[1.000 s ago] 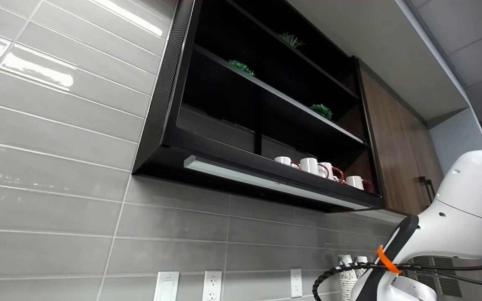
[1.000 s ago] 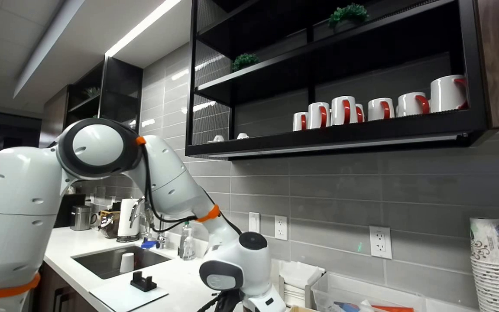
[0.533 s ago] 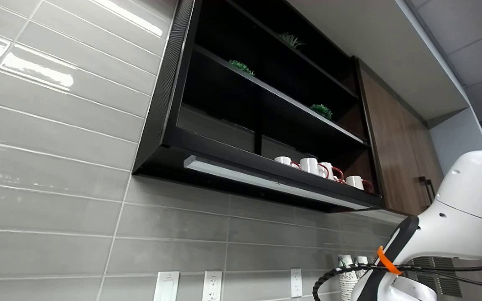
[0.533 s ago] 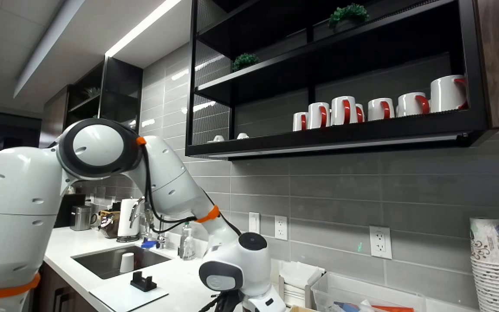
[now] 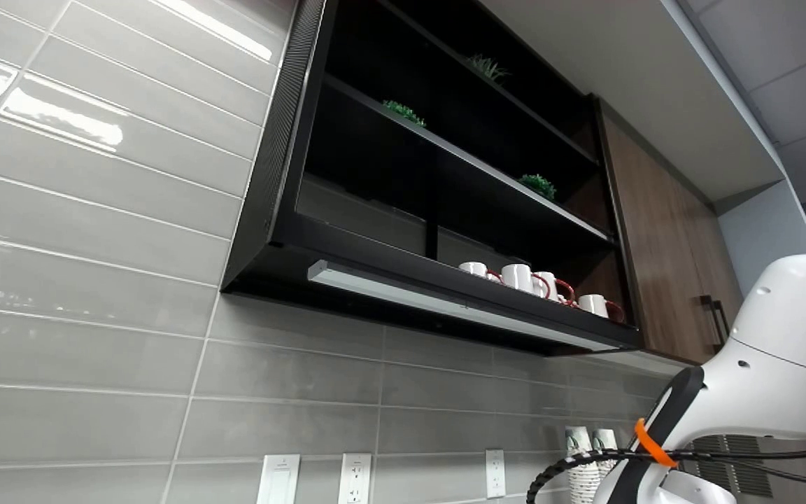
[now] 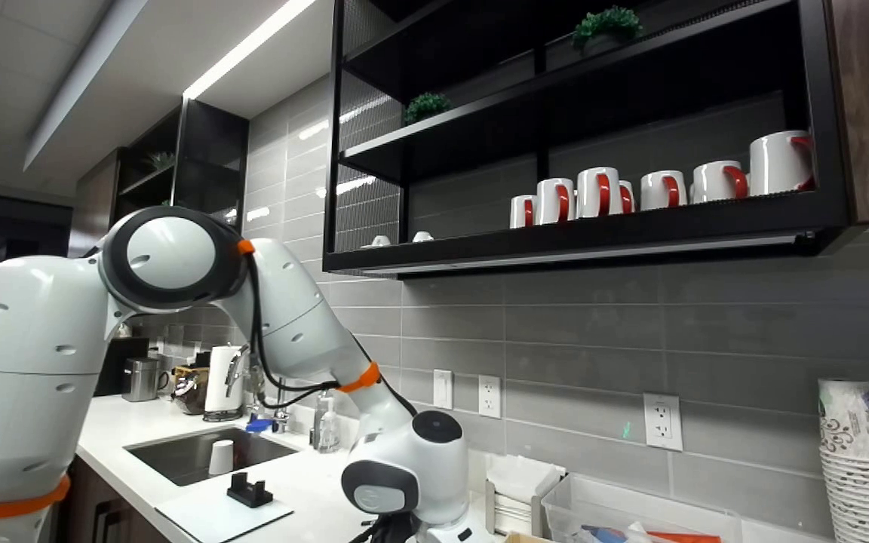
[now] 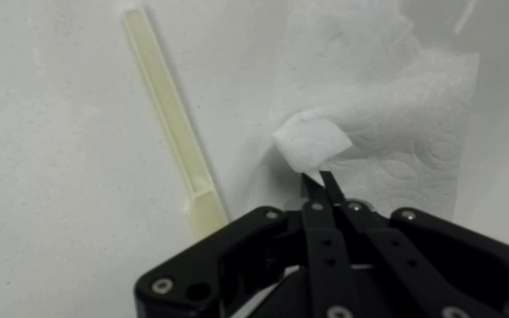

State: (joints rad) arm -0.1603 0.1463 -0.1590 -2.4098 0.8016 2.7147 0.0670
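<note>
In the wrist view we see the claw (image 7: 321, 180), its two tips pinched close together with a thin bit of white paper (image 7: 316, 137) caught between them. A folded bump of the paper pokes out just past the tips. The rest of it, with a bumpy pattern, spreads above and to the right of the tips in that view. To the left, near the claw, a pale yellow stick (image 7: 168, 106) lies on a white top (image 7: 60, 198). The claw hides its low end.

Only the wrist view shows us the paper in the tips and the stick. In both exterior views we see the white arm (image 6: 295, 317), but the bottom edge cuts off its claw. Both also show us white mugs (image 6: 589, 197) with red handles up on a black shelf (image 6: 472, 247), and stacked paper cups (image 6: 864, 483) lower down. In an exterior view we find a sink (image 6: 178, 456) with a white cup (image 6: 221, 458) in it, and a clear bin (image 6: 615, 499) beside some napkins (image 6: 523, 479).
</note>
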